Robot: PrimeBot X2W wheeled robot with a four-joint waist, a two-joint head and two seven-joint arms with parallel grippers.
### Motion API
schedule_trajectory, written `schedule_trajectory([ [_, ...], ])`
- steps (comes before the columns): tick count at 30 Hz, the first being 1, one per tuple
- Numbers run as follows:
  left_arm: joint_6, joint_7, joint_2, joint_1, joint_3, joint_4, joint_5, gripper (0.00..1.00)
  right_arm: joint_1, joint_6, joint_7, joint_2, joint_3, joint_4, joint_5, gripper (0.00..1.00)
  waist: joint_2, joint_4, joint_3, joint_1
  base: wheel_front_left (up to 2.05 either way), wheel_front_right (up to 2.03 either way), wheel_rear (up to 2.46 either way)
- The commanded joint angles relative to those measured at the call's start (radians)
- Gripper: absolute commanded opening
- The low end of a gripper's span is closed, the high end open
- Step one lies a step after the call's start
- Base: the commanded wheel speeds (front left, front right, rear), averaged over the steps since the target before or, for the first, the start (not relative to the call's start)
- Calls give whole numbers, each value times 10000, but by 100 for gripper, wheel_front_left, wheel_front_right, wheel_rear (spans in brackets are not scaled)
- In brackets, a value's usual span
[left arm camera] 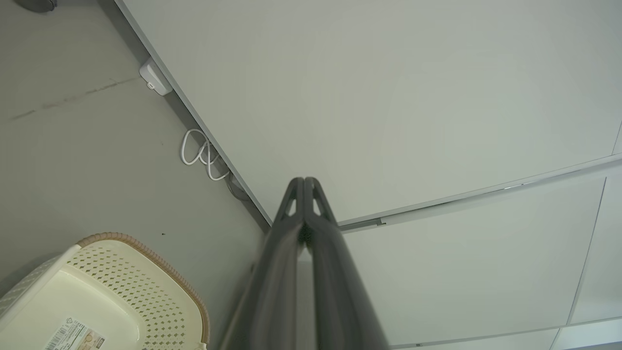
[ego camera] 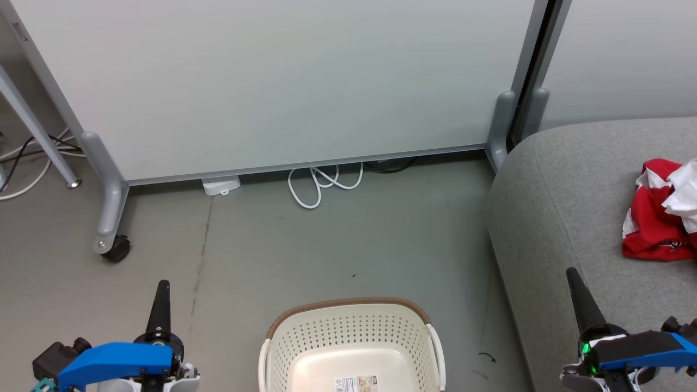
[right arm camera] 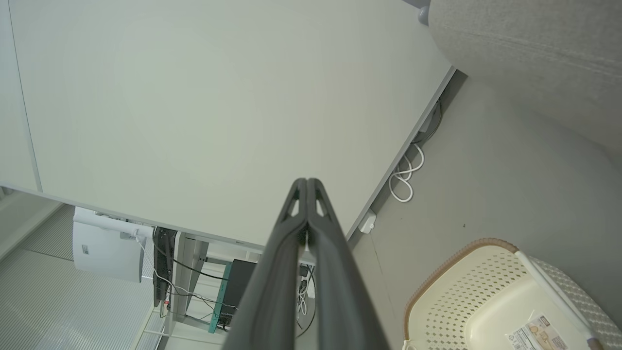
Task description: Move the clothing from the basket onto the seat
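Note:
The cream basket (ego camera: 353, 332) with its brown rim stands on the floor at the bottom centre; its inside holds just a paper label. It also appears as the basket (left arm camera: 112, 287) and the basket (right arm camera: 491, 291) in the wrist views. Red and white clothing (ego camera: 661, 218) lies crumpled on the grey seat (ego camera: 566, 207) at the right edge. My left gripper (ego camera: 162, 286) is shut and empty at the lower left, left of the basket. My right gripper (ego camera: 572, 273) is shut and empty over the seat's front part, below the clothing. The shut fingers (left arm camera: 304, 182) and fingers (right arm camera: 307, 182) touch at their tips.
A pale wheeled partition (ego camera: 272, 81) stands behind the basket, with a castor (ego camera: 115, 249) at the left. A white cable (ego camera: 318, 185) and a small white box (ego camera: 220, 185) lie at its foot. More cables (ego camera: 22, 163) trail at the far left.

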Motion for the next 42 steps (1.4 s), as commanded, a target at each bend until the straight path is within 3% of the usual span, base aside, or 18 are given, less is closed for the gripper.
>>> schedule_trajectory([
  [1, -76, 74, 15, -241, 75, -139, -226, 0, -247, 5, 34, -50, -28, -99, 277, 0, 0, -2, 3, -1, 0, 0, 0],
  [42, -109, 906, -122, -510, 624, -646, -3182, 0, -554, 7, 439, -65, -151, -86, 3407, 0, 0, -70, 91, -2, 0, 0, 0],
])
